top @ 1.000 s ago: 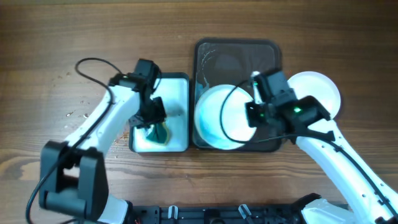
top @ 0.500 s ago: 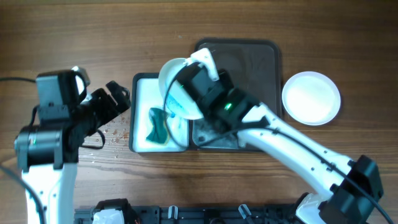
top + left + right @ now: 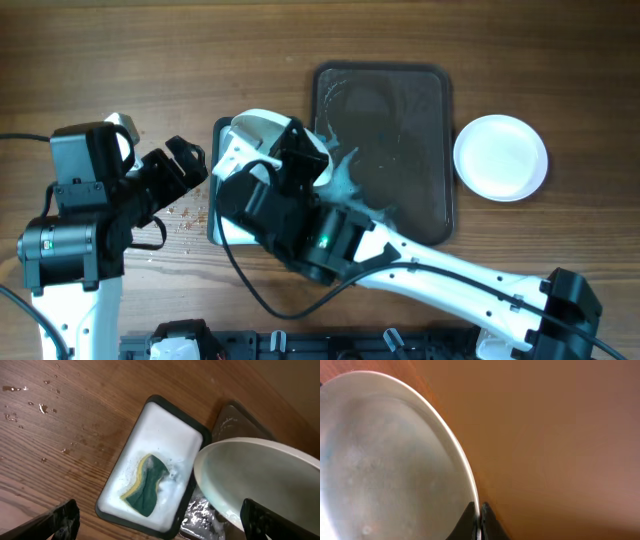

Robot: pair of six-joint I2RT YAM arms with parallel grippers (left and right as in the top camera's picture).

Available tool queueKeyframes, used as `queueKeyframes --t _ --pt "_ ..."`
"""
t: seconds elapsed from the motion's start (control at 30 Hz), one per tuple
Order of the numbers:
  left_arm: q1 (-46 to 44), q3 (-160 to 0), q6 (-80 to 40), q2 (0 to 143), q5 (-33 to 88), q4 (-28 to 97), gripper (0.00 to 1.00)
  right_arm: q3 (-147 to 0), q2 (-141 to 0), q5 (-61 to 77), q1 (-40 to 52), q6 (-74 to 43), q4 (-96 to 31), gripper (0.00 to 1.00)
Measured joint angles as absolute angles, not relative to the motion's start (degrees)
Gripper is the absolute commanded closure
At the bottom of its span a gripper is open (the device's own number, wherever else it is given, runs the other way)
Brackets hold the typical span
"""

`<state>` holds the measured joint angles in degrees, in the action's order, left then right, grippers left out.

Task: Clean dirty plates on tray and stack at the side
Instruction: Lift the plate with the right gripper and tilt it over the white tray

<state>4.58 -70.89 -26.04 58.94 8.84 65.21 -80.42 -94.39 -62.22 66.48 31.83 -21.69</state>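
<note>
Far left: the left arm's base sits at the table edge, with its forearm angled toward the middle. We note the left gripper hanging over bare wood just left of the small white tray, its two fingers spread wide with nothing between them.

Small specks and droplets lie scattered on the wood beneath and beside that gripper.

Next right: the small white tray, dark-rimmed, lies flat on the table. A green and yellow sponge lies inside it toward the near end, in a thin foamy film.

Above the right end of this tray, and overlapping the corner of the brown tray, we see one plate held off the surface and tilted. Its inside looks wet, with a faint pale teal-grey cast; we cannot tell whether any smear is left on it.

The right gripper is closed on this plate's rim, one finger on each face, as the right wrist view shows. From overhead, the right arm reaches in from the lower right corner and covers much of the white tray.

Further right: the large dark brown tray lies flat, its surface streaked with wet marks and carrying no plate.

Far right: a second plate, plain white, rests on the table just beside the brown tray's right edge, apart from both grippers.
</note>
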Motion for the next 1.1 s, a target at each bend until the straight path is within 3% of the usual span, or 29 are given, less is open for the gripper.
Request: queueKeyframes --t 1.1 --pt "4.58 -70.89 -26.02 58.98 8.84 65.21 0.00 -80.42 -94.39 -66.43 67.09 34.41 -14.98 0.96"
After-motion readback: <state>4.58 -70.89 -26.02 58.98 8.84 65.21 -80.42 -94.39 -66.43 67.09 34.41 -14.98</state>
